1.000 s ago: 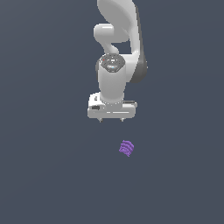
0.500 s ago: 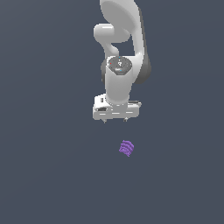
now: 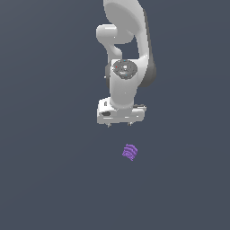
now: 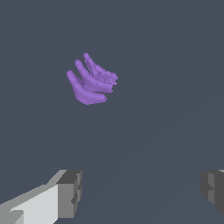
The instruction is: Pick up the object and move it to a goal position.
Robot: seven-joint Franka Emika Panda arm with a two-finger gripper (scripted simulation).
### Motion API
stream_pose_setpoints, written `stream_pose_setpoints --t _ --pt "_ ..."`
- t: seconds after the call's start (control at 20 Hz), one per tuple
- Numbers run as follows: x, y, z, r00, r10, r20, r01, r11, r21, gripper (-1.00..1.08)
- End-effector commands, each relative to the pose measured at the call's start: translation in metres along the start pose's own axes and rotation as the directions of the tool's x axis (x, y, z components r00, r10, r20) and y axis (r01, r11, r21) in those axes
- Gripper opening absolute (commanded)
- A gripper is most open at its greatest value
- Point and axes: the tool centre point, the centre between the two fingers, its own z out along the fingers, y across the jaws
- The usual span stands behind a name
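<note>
The object (image 3: 130, 152) is a small bright purple lumpy piece with stacked ridges, lying on the dark grey floor. In the wrist view it (image 4: 90, 81) shows as several curved layers. My white gripper (image 3: 119, 125) hangs above the floor, apart from the object and a little toward the exterior view's left of it. Its jaws stand wide apart and hold nothing. In the wrist view the gripper (image 4: 140, 192) shows two grey fingertips (image 4: 70, 192) with a wide gap between them, the object lying beyond that gap.
A plain dark grey floor (image 3: 54, 179) fills both views. The white arm (image 3: 126, 45) rises above the gripper.
The arm has swung toward the exterior view's right and its wrist has turned, bringing the gripper closer to a spot over the object. The object has not moved.
</note>
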Motion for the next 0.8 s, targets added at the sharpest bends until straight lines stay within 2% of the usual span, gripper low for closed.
stream_pose_setpoints --t 0.0,0.4,0.75 --pt "0.003 -0.002 0.002 1.0 0.022 -0.001 -0.022 1.0 0.001 1.0" --pt "0.023 -0.01 0.012 0.989 0.149 -0.004 -0.149 0.989 0.008 1.0" --pt "0.048 -0.024 0.027 0.949 0.314 -0.007 -0.314 0.949 0.016 1.0"
